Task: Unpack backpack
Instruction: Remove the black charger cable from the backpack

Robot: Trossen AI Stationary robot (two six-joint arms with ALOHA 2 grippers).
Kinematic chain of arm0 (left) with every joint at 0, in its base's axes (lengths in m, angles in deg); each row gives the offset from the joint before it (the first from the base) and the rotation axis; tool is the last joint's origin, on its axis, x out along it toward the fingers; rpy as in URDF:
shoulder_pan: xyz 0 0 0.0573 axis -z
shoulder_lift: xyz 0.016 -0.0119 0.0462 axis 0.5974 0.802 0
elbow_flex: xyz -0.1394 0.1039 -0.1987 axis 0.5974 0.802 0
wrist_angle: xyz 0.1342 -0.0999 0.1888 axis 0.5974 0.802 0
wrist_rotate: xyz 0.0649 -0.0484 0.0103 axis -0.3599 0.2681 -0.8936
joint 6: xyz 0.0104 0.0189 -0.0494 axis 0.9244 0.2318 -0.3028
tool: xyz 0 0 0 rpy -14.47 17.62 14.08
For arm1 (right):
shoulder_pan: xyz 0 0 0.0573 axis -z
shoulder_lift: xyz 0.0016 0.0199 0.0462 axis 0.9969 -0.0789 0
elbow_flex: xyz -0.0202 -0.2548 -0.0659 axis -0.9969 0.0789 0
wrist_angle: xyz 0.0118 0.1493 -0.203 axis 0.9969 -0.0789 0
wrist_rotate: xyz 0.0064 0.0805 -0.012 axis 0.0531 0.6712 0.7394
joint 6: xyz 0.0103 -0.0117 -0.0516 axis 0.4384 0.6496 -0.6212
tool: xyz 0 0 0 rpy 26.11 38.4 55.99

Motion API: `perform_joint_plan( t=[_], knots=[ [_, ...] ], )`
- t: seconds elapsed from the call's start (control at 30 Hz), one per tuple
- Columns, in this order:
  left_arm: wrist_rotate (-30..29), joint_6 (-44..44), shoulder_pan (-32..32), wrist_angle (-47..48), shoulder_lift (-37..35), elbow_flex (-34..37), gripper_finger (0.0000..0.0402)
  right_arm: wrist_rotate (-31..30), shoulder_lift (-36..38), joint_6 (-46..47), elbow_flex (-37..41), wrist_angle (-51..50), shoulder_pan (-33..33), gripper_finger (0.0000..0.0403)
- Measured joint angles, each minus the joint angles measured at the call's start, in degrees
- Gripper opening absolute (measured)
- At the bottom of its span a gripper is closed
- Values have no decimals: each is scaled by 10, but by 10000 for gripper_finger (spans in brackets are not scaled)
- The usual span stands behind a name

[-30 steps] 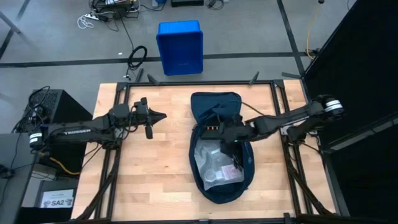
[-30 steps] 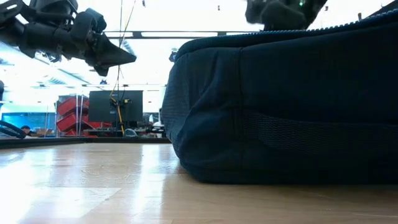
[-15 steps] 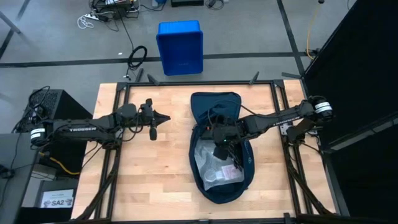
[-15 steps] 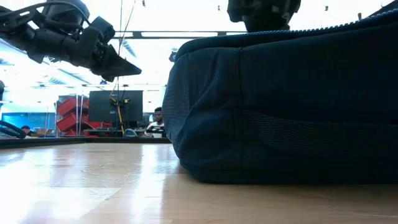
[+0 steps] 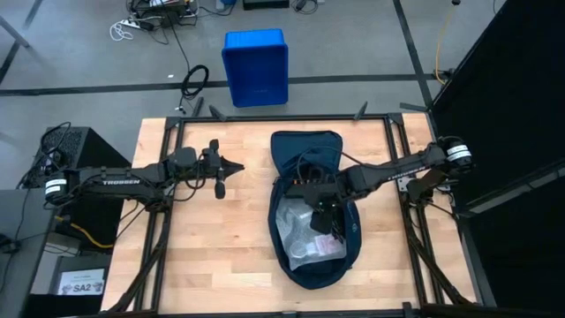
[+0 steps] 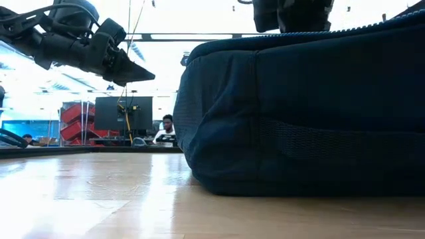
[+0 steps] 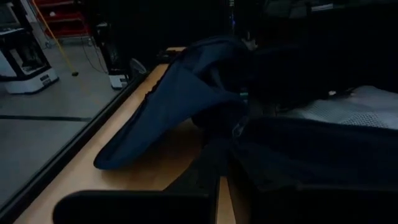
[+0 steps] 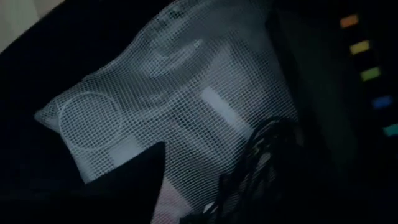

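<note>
**Right claw over the open backpack**

Pale wooden boards make up my surface (image 5: 221, 256), and grey floor lies beyond its far edge, where a bright blue bin (image 5: 255, 67) stands. Across the room, seen from the level of the boards, a person (image 6: 164, 129) sits far off near a dark monitor and red shelving.

My right claw (image 5: 325, 215) hangs inside the mouth of the backpack (image 5: 344, 252), its fingers spread wide and holding nothing. Directly beneath that claw lies a white mesh pouch (image 8: 180, 118) with pale items showing through the netting; beside it a dark coiled cable (image 8: 261, 155) rests against the mesh. I cannot tell whether my fingers touch the pouch.

The backpack lies flat on the boards with its flap (image 7: 168, 99) thrown back on the far side of my right claw.

My left claw (image 5: 232, 167) is closed tight and empty, held above bare boards well apart from the bag, its tip aimed toward it.
</note>
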Motion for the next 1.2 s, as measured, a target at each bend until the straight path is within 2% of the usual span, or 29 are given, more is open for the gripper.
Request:
perform_joint_plan(
  t=[0.13, 0.3, 0.53, 0.8, 0.93, 1.03, 1.2],
  knots=[
    [0, -48, 0, -27, 0, 0, 0, 0, 0, 24, 20, 0, -15, 312],
    [0, -77, 16, -28, 4, 0, 0, 1, 0, 65, 65, -3, -29, 322],
    [0, -104, 51, -106, 31, 0, 0, -27, 0, 83, 103, 0, -33, 298],
    [0, -103, 64, -220, 101, 0, 0, -49, 0, 98, 166, 36, -17, 260],
    [0, -102, 64, -280, 142, 0, 0, -45, 0, 107, 183, 76, -5, 235],
    [0, -102, 64, -309, 169, 0, 0, -46, 0, 102, 184, 111, 2, 202],
    [0, -102, 64, -340, 203, 0, 0, -23, 0, 96, 184, 138, 19, 99]
  ],
)
